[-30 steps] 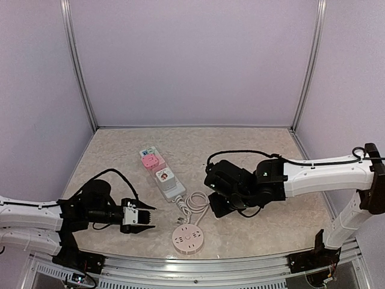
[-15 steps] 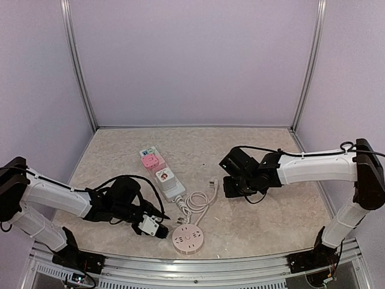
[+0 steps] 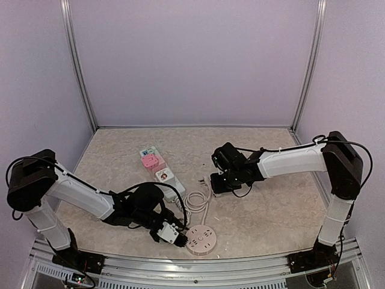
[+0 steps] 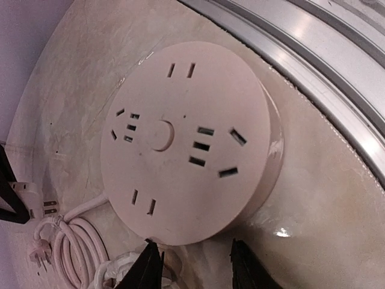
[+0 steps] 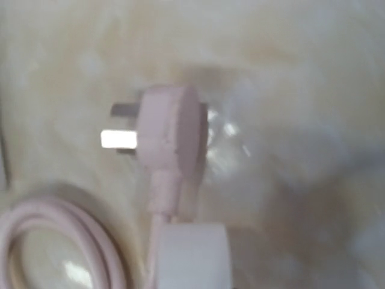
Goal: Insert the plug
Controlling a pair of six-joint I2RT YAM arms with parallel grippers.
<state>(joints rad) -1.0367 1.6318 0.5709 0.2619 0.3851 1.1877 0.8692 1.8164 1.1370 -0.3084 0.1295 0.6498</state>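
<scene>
The pink plug (image 5: 171, 135) lies on the table with its prongs pointing left, its cable running down under a white block (image 5: 192, 256). From above, the plug (image 3: 203, 179) sits just left of my right gripper (image 3: 215, 180), which is shut; its fingers do not show clearly. The round pink socket (image 3: 201, 239) (image 4: 186, 141) lies near the front rail. My left gripper (image 3: 175, 235) (image 4: 195, 268) is low beside it and open, with its black fingertips (image 4: 147, 265) at the socket's rim and bare table between them.
A coiled pink cable (image 3: 195, 201) lies between the two grippers. A white power strip (image 3: 159, 171) with a pink adapter on it lies behind the left arm. The metal front rail (image 4: 325, 78) runs close past the round socket.
My left arm swung right and down to the round socket, its jaws narrowing; the socket shifted slightly right. My right gripper moved back and lower, and the plug now lies left of it.
</scene>
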